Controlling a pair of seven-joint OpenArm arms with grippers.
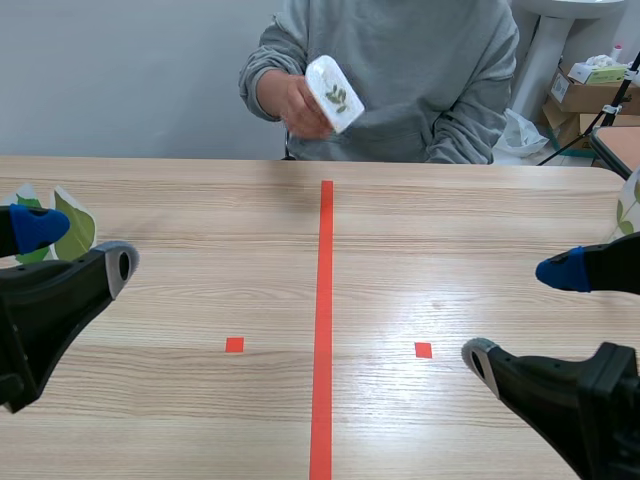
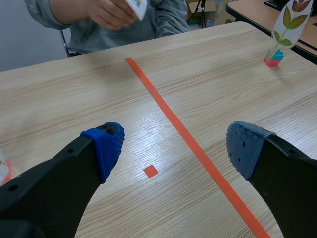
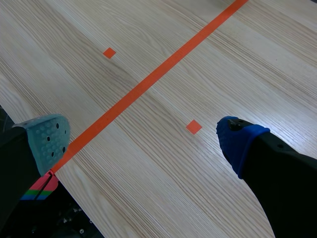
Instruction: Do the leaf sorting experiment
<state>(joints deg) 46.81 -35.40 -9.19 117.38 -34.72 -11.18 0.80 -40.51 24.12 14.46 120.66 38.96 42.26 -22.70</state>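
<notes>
Status, left to right.

- **Far left of the scene frame, mid-height:** green leaf marker (image 1: 78, 215) stands at the bench (image 1: 200, 200) edge, just behind the left jaws.
- **Left jaws, lower left:** part open, holding nothing, low over the bench. In the left wrist view only bare wood, a tape square (image 2: 150, 171) and the red tape line lie between the pads (image 2: 110, 145).
- **Centre:** red tape line (image 1: 325, 300) splits the bench, with one square on each side. No card lies on either half.
- **Top centre:** the leaf card (image 1: 335, 93) is in the person's hand (image 1: 298, 105), held up past the far bench edge, clear of the wood and well away from both arms. The print is too small to tell which marker it matches.
- **Right jaws, lower right:** wide open and also empty. The right wrist view shows only tape and wood between them.
- **Far right edge, mid-height:** second marker (image 2: 290, 20), a leaf sign on a small red and blue block.

My read is that you're at zero progress, with nothing sorted or placed. Everything is still to do: the card has to reach the bench, then be gripped and carried to the matching marker.
</notes>
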